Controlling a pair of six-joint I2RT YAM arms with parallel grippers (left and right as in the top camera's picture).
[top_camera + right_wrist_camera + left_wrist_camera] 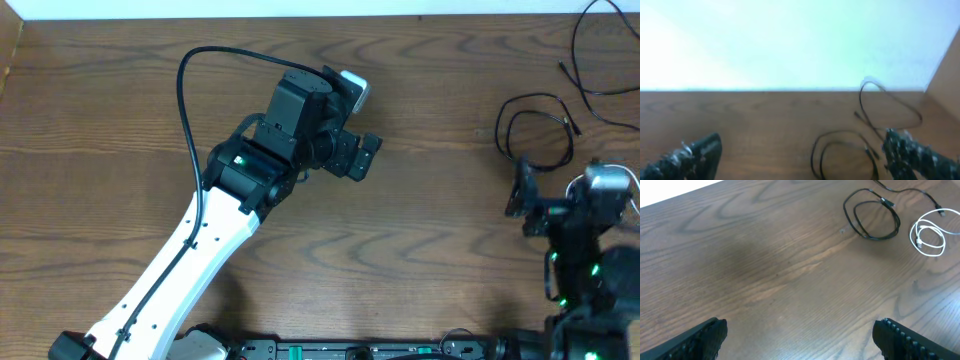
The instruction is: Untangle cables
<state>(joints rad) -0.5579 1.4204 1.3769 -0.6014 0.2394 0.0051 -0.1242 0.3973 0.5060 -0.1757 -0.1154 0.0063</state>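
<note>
A black cable lies in a small double loop at the right of the wooden table. It also shows in the left wrist view and the right wrist view. A second black cable trails loosely at the far right corner and shows in the right wrist view. A white coiled cable lies beside the black loop and is mostly hidden under my right arm in the overhead view. My left gripper is open and empty over the table's middle. My right gripper is open and empty, just short of the black loop.
The table's far edge meets a white wall. The left arm's thick black wire arcs above the table. A rail with the arm bases runs along the front edge.
</note>
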